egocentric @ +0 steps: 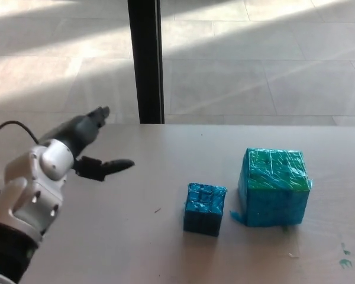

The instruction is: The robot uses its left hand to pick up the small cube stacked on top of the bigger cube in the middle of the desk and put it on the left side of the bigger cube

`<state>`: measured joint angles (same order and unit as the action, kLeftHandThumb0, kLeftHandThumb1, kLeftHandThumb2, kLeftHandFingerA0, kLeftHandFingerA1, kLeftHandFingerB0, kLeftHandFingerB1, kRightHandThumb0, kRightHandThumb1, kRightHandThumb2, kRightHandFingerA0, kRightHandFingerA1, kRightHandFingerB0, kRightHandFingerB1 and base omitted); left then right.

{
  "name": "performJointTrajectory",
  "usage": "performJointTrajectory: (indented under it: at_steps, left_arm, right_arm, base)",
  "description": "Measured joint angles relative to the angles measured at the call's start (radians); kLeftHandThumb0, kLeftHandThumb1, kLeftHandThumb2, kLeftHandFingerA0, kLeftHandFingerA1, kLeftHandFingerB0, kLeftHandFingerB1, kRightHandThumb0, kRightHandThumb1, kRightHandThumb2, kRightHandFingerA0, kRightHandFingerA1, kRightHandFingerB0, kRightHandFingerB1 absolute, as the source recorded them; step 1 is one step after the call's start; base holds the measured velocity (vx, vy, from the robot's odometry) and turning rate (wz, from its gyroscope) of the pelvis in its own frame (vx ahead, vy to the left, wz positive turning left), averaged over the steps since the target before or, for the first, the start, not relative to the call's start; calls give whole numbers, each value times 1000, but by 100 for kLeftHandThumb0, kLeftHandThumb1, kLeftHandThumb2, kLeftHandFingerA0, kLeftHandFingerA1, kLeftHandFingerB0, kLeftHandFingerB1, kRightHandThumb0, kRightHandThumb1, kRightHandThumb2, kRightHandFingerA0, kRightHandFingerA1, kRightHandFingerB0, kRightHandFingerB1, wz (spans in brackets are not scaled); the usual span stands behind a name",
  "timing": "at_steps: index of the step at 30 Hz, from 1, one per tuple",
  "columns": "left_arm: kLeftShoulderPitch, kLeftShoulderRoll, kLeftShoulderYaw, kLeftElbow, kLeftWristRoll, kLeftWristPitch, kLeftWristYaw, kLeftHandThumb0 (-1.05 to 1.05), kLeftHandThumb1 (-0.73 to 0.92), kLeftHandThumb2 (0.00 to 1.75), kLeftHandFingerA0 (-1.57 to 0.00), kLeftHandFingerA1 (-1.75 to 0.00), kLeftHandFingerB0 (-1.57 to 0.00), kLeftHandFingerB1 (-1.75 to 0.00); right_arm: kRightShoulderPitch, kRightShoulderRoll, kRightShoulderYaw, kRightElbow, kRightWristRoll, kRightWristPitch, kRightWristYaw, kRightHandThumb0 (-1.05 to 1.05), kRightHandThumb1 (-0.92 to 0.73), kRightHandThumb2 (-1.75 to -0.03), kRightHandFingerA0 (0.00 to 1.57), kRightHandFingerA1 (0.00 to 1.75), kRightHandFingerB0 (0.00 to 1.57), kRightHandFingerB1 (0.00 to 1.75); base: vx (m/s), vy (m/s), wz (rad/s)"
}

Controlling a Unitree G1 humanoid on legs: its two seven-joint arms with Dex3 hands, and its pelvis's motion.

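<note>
Now the small blue cube (205,208) sits on the table (142,236), just left of the bigger cube (274,187). Well left, the left hand (86,148) hovers empty, fingers spread. Green specks (343,258), perhaps paint, mark the table's right edge.

Left arm: silver-grey moulded forearm casing, rounded wrist housing with small dark screw recesses. Black sleeve section near the lower edge. Thin black cable looping off the forearm. Left robot hand (86,148): black, thick fingers.
</note>
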<state>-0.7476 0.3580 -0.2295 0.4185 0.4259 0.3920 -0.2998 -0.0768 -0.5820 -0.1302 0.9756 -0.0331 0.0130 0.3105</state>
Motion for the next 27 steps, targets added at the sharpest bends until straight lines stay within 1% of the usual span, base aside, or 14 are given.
performJointTrajectory:
  at_steps: [2,4,5,6,7,11,12,13,16,17,18,19,20,27]
  left_arm:
    - [-1,26,62,19,-22,-14,0,-96,69,62,0,0,0,0]
    - [-3,53,113,43,-44,-30,0,-95,51,83,0,0,0,0]
    - [-3,66,135,52,-55,-35,0,-94,67,62,0,0,0,0]
    - [-1,79,157,55,-63,-37,0,-94,67,62,0,0,0,0]
    - [0,92,176,51,-72,-38,0,-97,67,61,0,0,0,0]
    - [34,152,267,44,-107,-42,1,-95,59,77,0,0,0,-3]
    - [47,161,282,44,-114,-44,1,-97,66,61,0,0,0,0]
    - [66,171,299,49,-123,-49,2,-97,49,88,0,0,0,-3]
    - [137,214,347,106,-142,-73,7,-98,48,88,0,0,0,-3]
    - [155,224,355,122,-146,-79,9,-99,65,61,0,0,0,-1]
    - [170,232,361,136,-149,-84,12,-98,66,61,0,0,0,0]
    - [198,247,374,165,-156,-95,17,-98,66,61,0,0,0,0]
    - [222,258,380,185,-159,-100,21,-99,56,99,0,-14,0,0]
    - [434,253,473,303,-207,-154,60,-98,59,96,0,-15,0,0]
  right_arm:
    - [4,-1,0,-2,0,3,2,-50,-48,-85,50,66,41,52]
    - [12,-2,0,-2,0,5,3,-50,-47,-85,49,65,41,52]
    - [13,-2,1,-2,0,6,4,-51,-47,-85,50,67,41,52]
    - [14,-3,0,-5,0,8,6,-51,-47,-85,50,67,41,52]
    - [16,-3,0,-8,0,10,7,-46,-59,-58,50,59,49,38]
    - [24,-5,1,-28,-1,18,8,-45,-60,-58,50,59,48,39]
    - [27,-5,1,-33,-1,19,8,-49,-47,-86,49,66,41,53]
    - [28,-5,1,-35,-1,20,8,-50,-49,-86,49,66,40,53]
    - [32,-6,1,-32,-1,20,7,-51,-49,-87,53,67,41,53]
    - [33,-6,2,-31,-1,20,7,-51,-49,-86,52,66,41,52]
    - [33,-6,2,-30,-1,20,7,-45,-61,-59,54,57,48,38]
    - [28,-6,1,-23,-1,19,7,-45,-61,-59,54,57,48,38]
    - [27,-6,-1,-17,0,18,7,-49,-48,-86,51,65,41,54]
    - [33,-6,-16,-31,4,18,7,-53,-51,-89,54,67,40,53]
  base:
    - [0,0,0]
    - [0,0,0]
    - [0,0,0]
    - [0,0,0]
    - [0,0,0]
    - [0,0,0]
    - [0,0,0]
    - [0,0,0]
    - [0,0,0]
    - [0,0,0]
    - [0,0,0]
    - [0,0,0]
    - [0,0,0]
    - [0,0,0]
